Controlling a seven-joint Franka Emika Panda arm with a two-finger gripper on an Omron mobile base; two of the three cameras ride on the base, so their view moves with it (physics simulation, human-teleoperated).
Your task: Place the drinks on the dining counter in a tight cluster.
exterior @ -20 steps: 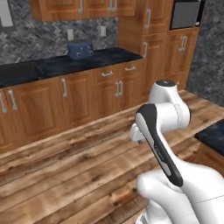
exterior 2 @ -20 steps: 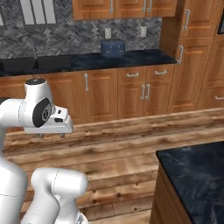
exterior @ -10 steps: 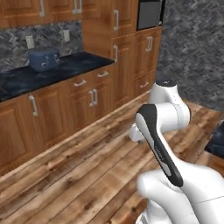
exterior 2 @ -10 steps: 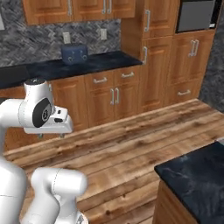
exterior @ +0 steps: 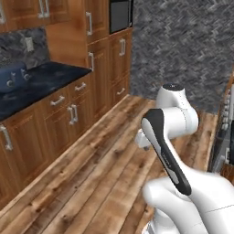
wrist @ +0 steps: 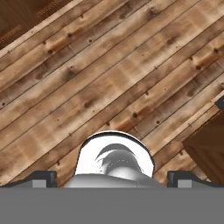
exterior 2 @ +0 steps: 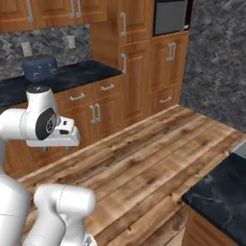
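The drinks and the dining counter are out of view. My gripper (wrist: 112,178) hangs over bare wood-plank floor (wrist: 109,83), pointing straight down. Its two dark fingertips (wrist: 42,176) sit far apart at the bottom corners of the hand view, so it is open with nothing between them. From the right base view, the hand (exterior 2: 55,140) is tucked close to the arm's shoulder, at about the height of the cabinet drawers. The left base view has the hand (exterior: 141,139) low beside the folded forearm.
Wooden cabinets with a black countertop (exterior 2: 81,74) run along the left wall, with a blue toaster (exterior 2: 39,68) on it. A tall cabinet holds a built-in oven (exterior 2: 169,17). A black marble top (exterior 2: 221,190) juts in at lower right. Open floor lies between.
The whole picture has shifted: the base has turned, so the cabinets and toaster slid left and the grey wall came into view. The arm's pose and the open gripper are unchanged.
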